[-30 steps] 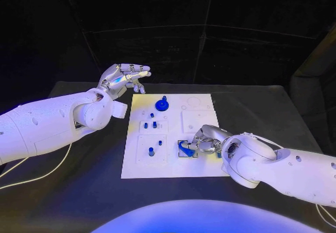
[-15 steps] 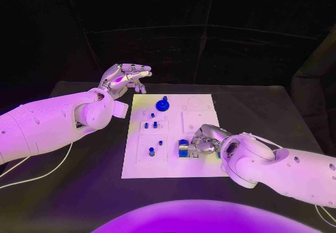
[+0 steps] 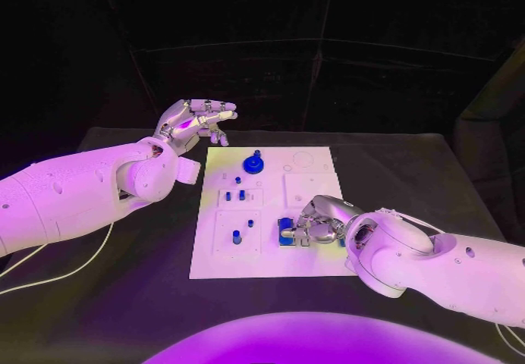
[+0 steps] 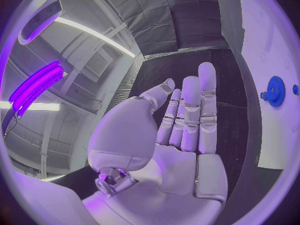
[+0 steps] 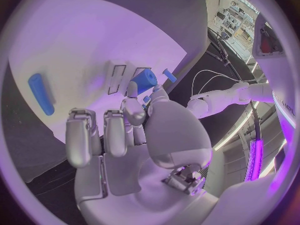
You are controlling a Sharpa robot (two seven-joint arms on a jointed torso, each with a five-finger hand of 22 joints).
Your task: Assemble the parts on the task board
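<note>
Presently, as seen:
Part at hand: a thick blue cylindrical piece (image 5: pixel 145 80) lies in its place under the fingertips of the silver right hand (image 3: pixel 315 221), on the near right area of the board.
Board: the white rectangular task board (image 3: pixel 315 183) lies mid-table on the black table (image 3: pixel 416 171); recessed square panels on its surface.
Other parts: a blue toothed gear with a knob (image 3: pixel 254 163) sits near the far edge; short blue pegs (image 3: pixel 234 195) stand in the left panels; a blue bar (image 5: pixel 40 92) lies flat on the board, apart from the thick piece.
Left hand: the silver left hand (image 3: pixel 197 120) is raised beyond the board's far left corner, fingers extended and loose, holding nothing.
</note>
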